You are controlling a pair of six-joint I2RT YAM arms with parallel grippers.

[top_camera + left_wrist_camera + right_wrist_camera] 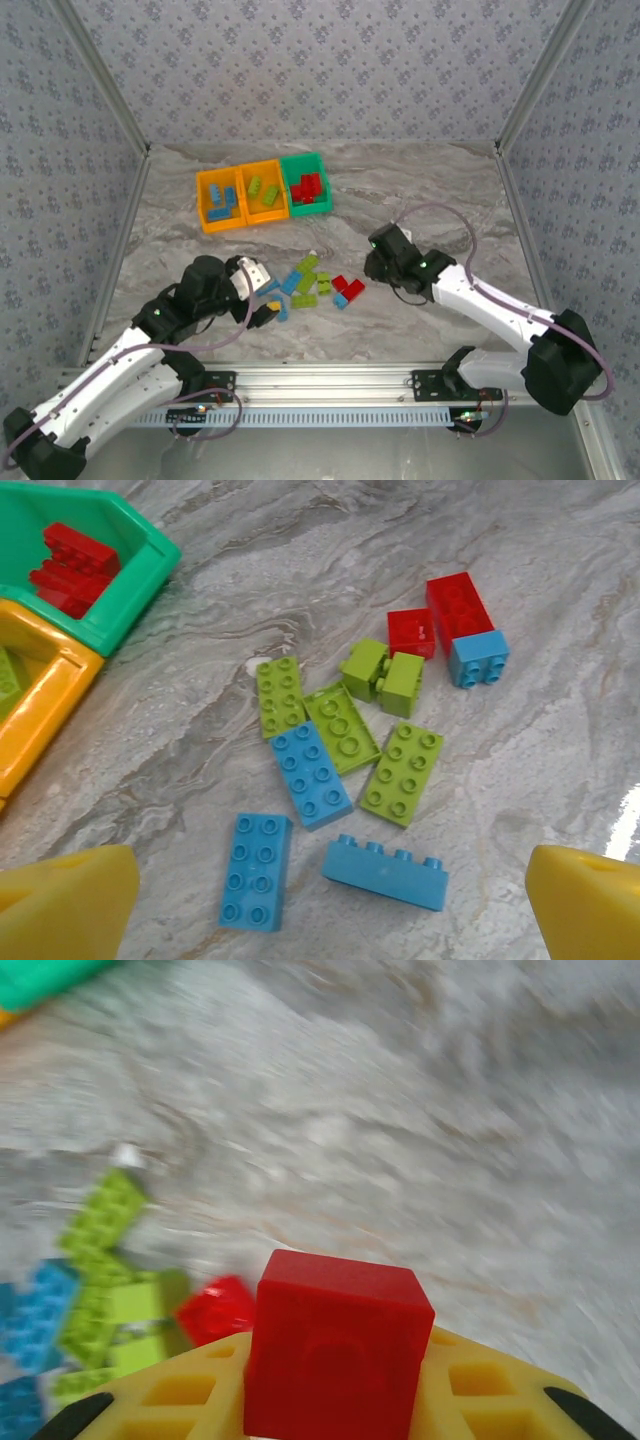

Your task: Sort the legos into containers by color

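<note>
Right gripper: clamped on a red brick.
Left gripper: fingers wide apart, holding nothing, over the loose legos on the worktop.
Risk: a weak hold could drop the brick before the green bin.
Views: the right wrist shows the hold; the top shows the bin well apart.

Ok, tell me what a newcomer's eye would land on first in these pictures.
The red brick clamped in the right gripper, large in the right wrist view. Next, the loose pile of blue, green and red bricks on the table, with the left gripper open next to it. Behind, the row of bins, two orange and one green, partly filled.
</note>
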